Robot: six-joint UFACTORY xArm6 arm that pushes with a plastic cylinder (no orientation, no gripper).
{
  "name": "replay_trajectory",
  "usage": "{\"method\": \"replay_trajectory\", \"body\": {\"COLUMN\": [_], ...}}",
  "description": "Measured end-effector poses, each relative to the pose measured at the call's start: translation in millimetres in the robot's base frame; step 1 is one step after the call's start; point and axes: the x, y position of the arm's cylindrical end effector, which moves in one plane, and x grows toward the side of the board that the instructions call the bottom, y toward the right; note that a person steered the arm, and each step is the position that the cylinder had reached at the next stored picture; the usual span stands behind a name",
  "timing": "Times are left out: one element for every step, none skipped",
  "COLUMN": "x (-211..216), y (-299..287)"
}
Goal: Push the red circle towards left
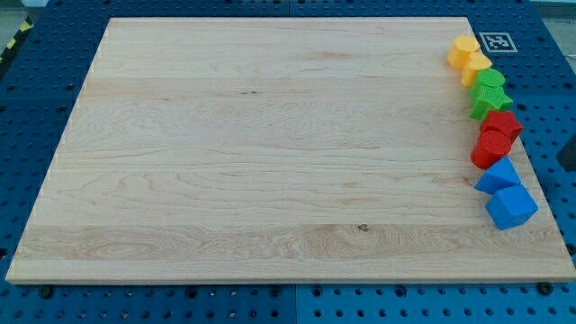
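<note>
- Camera view shows a pale wooden tabletop (270, 153) sitting on a blue pegboard base (36, 90), and pretty much all of the wood is bare.
- All the blocks are bunched in a line down the view's right edge, touching or nearly touching, so I'd guess that's just the starting lineup rather than anything sorted.
- From the top: yellow block (464, 50) and a second yellow block (476, 67), then the green block (490, 82) and a green star-ish block (491, 102). Shapes up there are hard to call.
- Next come the dark red star-like block (502, 122) and, right below and touching it, the red circle block (490, 148). That's the one the task wants, close to the tabletop's right edge, about mid-height.
- Below it sit a blue triangular block (498, 175) and a blue chunky block (511, 207).
- My tip isn't visible anywhere. There's a dark blur (568, 151) at the view's far right edge, but I can't tell what it is. No pincer clearly in view either, so nothing to say about spread or pressed together.
- My read: the push hasn't started. Since the circle is wedged between neighbours, the tip would need to come in from its right side, and the red star and blue triangle could easily get dragged along.
- Leftward path is wide open though.
</note>
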Motion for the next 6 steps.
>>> {"method": "replay_trajectory", "body": {"x": [-2,-2,-2,-2,-3,-7], "y": [-3,-24,-58,-83,-97,-97]}}
